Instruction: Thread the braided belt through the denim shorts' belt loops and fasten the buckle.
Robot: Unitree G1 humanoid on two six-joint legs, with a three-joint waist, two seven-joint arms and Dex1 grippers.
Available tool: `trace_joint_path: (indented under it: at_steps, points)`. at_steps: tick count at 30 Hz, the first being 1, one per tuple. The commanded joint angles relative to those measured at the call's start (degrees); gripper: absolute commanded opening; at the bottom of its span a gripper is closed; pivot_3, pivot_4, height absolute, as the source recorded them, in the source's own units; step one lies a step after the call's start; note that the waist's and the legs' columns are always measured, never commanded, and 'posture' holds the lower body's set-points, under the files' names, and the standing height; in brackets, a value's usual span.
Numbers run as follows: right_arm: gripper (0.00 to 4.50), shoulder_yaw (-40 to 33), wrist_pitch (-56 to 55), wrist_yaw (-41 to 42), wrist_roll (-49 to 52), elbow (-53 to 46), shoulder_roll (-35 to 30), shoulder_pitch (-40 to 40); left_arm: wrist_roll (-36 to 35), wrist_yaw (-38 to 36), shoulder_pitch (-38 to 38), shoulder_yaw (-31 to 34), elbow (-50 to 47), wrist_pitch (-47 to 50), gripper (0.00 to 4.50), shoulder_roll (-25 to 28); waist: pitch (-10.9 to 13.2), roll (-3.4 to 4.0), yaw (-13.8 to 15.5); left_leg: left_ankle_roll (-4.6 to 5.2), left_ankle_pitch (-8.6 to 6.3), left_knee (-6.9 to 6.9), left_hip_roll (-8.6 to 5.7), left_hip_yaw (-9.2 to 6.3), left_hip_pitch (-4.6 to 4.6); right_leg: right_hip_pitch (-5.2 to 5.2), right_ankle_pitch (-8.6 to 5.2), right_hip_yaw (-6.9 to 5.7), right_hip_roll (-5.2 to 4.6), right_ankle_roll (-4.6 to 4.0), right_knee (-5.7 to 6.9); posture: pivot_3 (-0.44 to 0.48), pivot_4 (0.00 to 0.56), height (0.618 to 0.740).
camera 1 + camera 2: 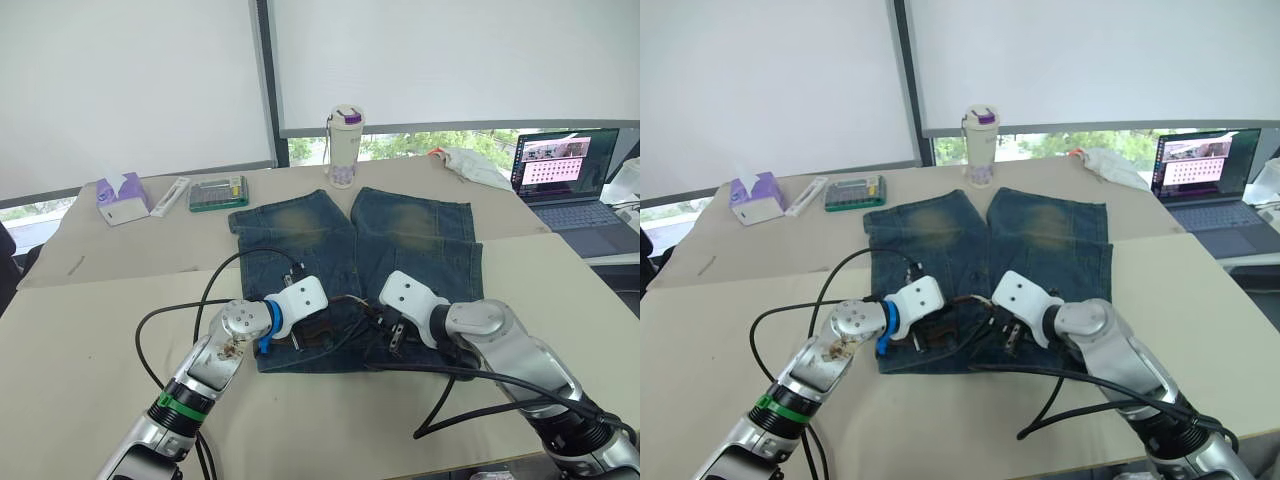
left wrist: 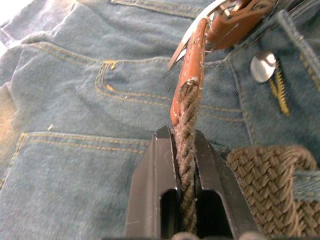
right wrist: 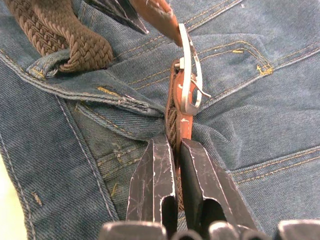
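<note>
The denim shorts [image 1: 300,235] lie flat on the table, waistband toward me. In the left wrist view my left gripper [image 2: 185,137] is shut on the braided belt [image 2: 186,115] just behind its reddish-brown leather tip [image 2: 192,60], which points at the buckle. In the right wrist view my right gripper [image 3: 172,142] is shut on the belt's brown leather trim just below the silvery buckle [image 3: 187,85]. The leather tip [image 3: 155,12] is touching the buckle's far end. Braided strap passes through a belt loop [image 3: 50,67] beside each gripper. Both grippers [image 1: 315,335] [image 1: 388,332] meet at the waistband's middle by the metal button [image 2: 262,65].
Behind the shorts stand a white tumbler with a purple lid [image 1: 345,147], a tissue box [image 1: 122,198], a green calculator-like case [image 1: 218,193] and a laptop [image 1: 570,180] at the far right. Black cables [image 1: 180,320] trail over the table beside both arms.
</note>
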Motion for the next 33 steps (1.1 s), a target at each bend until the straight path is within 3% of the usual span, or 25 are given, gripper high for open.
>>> trace_joint_path:
  at_steps: [1,19,23,28,33]
  points:
    - [0.04,-0.18,-0.61,0.04,0.88,-1.19,0.34,-1.53,0.48,0.9,-0.09,0.13,0.26,-1.07,0.0,-0.2,0.0,0.0,-0.01,0.0,0.0,0.01,0.0,0.0,0.0,0.0,0.0,0.0,0.0,0.0,0.0,0.0,0.15,0.74]
    - [0.04,3.8,-3.33,-0.03,-0.65,-0.14,1.43,-3.18,-0.96,-1.63,-3.76,-2.73,8.53,-11.43,0.0,-6.73,-0.18,0.05,-0.02,0.0,0.0,0.02,-0.01,0.03,0.0,0.0,0.0,0.01,0.0,0.0,0.0,0.0,0.15,0.74]
    - [0.04,3.92,-3.88,-0.15,-1.09,-0.35,1.15,-2.41,-1.53,-3.15,-4.06,-2.49,10.01,-17.02,0.0,-6.85,-0.19,0.06,-0.04,0.0,0.0,0.04,0.0,0.02,-0.01,-0.01,0.0,0.0,0.0,0.0,0.01,0.0,0.15,0.74]
    - [0.04,4.33,-5.38,0.46,-2.29,-0.98,-2.03,-0.37,-0.62,-5.39,-4.95,-1.54,12.25,-25.46,0.0,-3.25,-0.19,0.07,-0.02,0.0,0.0,0.04,0.0,0.02,-0.01,-0.02,0.0,0.0,-0.01,0.0,0.0,0.0,0.15,0.74]
    - [0.04,4.73,-8.55,0.82,-3.51,-0.79,-3.45,0.21,-0.35,-4.59,-5.74,-1.03,14.7,-27.34,0.0,-3.04,-0.19,0.07,0.01,0.01,-0.01,0.06,-0.01,0.02,-0.01,0.0,0.0,0.0,-0.01,0.0,0.0,0.0,0.15,0.74]
